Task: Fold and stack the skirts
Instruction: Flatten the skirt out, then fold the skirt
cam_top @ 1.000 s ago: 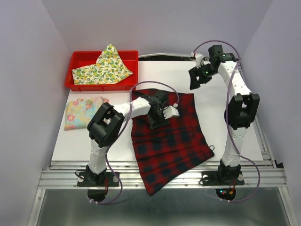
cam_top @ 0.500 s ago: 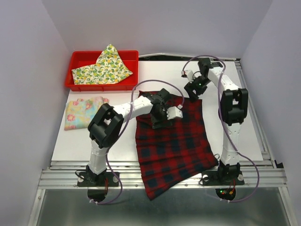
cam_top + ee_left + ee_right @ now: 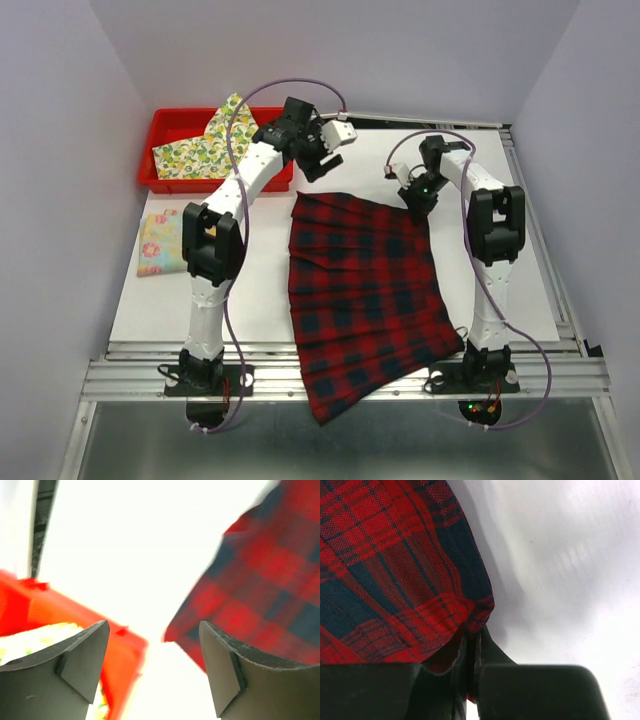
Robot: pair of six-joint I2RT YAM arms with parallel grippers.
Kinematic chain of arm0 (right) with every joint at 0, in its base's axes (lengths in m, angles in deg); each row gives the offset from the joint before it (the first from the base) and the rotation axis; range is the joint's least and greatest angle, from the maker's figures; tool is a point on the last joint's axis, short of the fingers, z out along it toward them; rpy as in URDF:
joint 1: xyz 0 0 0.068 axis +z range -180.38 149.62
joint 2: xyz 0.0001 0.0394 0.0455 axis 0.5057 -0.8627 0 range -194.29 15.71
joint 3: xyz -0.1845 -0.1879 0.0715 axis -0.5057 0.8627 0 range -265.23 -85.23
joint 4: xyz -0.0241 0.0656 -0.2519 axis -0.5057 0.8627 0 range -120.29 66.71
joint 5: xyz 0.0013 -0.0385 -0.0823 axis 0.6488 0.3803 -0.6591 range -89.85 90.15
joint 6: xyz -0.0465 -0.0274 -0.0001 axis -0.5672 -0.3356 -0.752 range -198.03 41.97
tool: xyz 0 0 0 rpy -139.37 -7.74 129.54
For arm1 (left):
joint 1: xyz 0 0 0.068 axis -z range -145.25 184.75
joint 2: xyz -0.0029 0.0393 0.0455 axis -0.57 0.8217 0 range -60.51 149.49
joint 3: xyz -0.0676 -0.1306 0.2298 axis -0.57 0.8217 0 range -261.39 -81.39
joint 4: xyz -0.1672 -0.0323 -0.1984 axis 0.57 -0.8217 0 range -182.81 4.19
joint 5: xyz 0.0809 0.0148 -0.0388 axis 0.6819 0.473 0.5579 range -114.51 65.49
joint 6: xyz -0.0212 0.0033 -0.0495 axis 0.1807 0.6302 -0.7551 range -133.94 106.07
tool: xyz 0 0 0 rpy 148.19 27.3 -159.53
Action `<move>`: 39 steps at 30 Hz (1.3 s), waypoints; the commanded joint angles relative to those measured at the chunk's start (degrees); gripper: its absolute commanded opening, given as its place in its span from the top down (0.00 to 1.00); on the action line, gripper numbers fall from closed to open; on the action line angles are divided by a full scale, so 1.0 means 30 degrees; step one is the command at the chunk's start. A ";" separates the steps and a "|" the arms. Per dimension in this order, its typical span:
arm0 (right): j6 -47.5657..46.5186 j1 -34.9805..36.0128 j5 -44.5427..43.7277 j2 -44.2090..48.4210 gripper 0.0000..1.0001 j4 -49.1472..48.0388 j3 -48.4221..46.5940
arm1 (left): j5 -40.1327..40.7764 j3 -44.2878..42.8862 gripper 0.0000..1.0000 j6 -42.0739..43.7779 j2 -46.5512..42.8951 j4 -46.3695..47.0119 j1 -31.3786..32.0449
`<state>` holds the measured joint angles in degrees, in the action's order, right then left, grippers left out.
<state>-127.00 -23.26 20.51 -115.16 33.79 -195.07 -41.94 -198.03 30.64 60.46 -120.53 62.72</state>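
Your right end effector (image 3: 472, 647) pinches the plaid skirt (image 3: 365, 290) by its corner, likely to keep it spread; the left end effector (image 3: 152, 650) gapes empty beside it.

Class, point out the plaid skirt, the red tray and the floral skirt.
plaid skirt (image 3: 365, 290), top view, middle of the cloth.
red tray (image 3: 178, 125), top view, bare back-left corner.
floral skirt (image 3: 160, 245), top view, middle of its visible part.

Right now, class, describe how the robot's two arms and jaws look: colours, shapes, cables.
Both the left arm and the right arm have white links with chunky black joint housings. A purple cable loops along each. The jaws are dark grey, wedge-shaped plates.
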 commanded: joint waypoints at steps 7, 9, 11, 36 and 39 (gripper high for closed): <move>-0.0902 0.1465 -0.0044 0.3572 0.99 -0.1903 0.2450 | -0.2857 -0.2690 0.12 0.2365 0.2975 -0.0701 -0.0592; -0.0990 0.1730 -0.0485 0.4272 0.99 -0.2719 0.3182 | -0.3240 -0.2809 0.12 0.2717 0.3706 -0.1081 -0.0592; -0.1107 0.1906 -0.0954 0.4627 0.99 -0.3191 0.4092 | -0.3623 -0.2664 0.12 0.2924 0.4293 -0.1084 -0.0592; -0.0348 0.1525 -0.3417 0.9521 0.99 -0.8702 0.9046 | -0.2336 0.0358 0.90 0.3630 0.4531 -0.3368 -0.1705; 0.0003 0.0942 -0.3476 0.9463 0.99 -0.9052 0.8725 | -0.1457 -0.0928 1.00 0.2810 0.4357 -0.3106 -0.1967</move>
<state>-128.48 -17.01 14.48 -89.34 10.59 -168.30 -54.31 -196.32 41.20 74.60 -127.04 59.66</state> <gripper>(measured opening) 0.089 0.035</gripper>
